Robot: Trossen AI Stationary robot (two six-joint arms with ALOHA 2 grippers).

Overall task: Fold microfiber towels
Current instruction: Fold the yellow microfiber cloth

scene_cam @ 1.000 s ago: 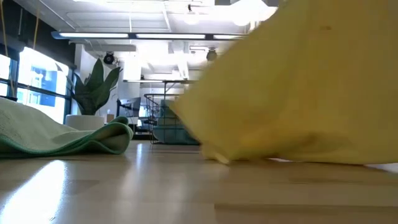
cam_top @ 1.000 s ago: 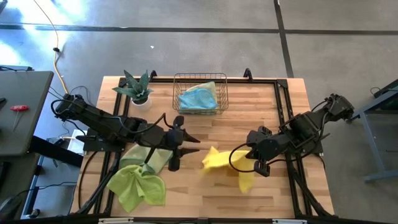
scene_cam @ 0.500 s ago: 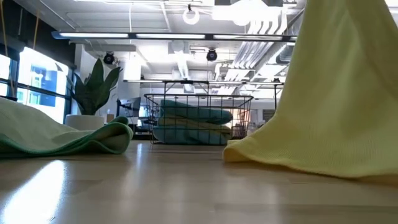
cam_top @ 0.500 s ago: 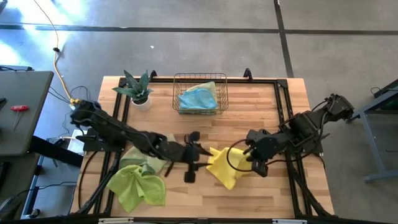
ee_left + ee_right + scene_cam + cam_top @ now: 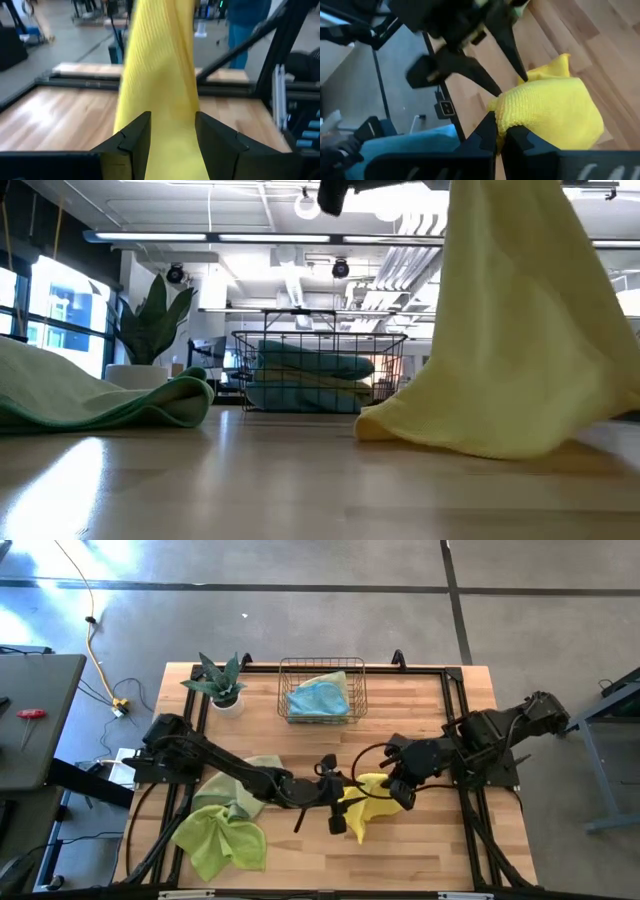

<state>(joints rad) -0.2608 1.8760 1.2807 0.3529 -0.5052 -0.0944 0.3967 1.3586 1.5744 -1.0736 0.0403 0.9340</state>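
While the right end effector stays out of the way mid-desk, clenched on a pinch of the yellow towel and holding it up so the cloth hangs as a long vertical drape, the left end effector sits right at that drape from the left side, fingers spread with the hanging cloth running down between them, not yet closed on it. Key relation: towel's long axis is vertical, top edge pinned by the right arm, free lower end brushing the desk; left arm is the nearer one to the lower part, so my read is it should clamp there to stretch the cloth out for a fold. Yellow towel is soft, ribbed microfiber, floppy, bunches into a rounded wad at the pinch point in the right wrist view. Lime green towel is crumpled at the desk's front left, pale sage towel partly under the left arm just behind it, light blue towel lies in the wire basket at the back. Potted plant stands left of the basket, well clear
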